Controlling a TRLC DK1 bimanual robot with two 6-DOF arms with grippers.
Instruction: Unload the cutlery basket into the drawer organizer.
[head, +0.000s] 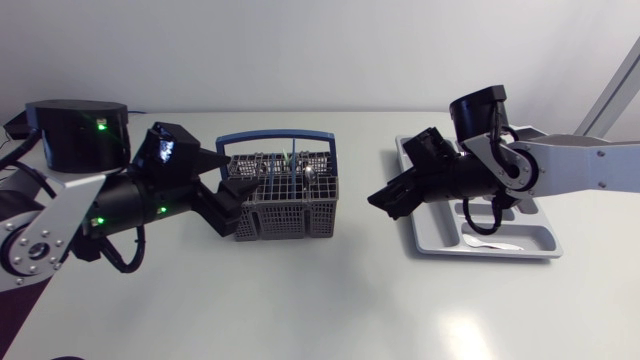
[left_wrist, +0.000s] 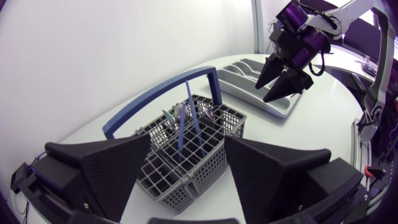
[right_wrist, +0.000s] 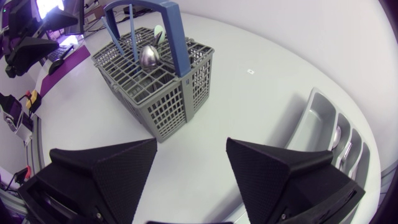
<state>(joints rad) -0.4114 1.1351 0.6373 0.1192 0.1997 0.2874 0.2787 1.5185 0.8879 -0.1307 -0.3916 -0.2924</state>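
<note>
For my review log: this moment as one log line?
left gripper open, facing cutlery basket | right gripper open, near drawer organizer | steel spoon in basket | white spoon in organizer

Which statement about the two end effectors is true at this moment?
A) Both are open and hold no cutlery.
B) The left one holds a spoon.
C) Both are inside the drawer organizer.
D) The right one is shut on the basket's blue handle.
A: in their own wrist views, the left end effector and the right end effector each have their fingers wide apart with no cutlery between them; the cutlery basket lies ahead of both.
</note>
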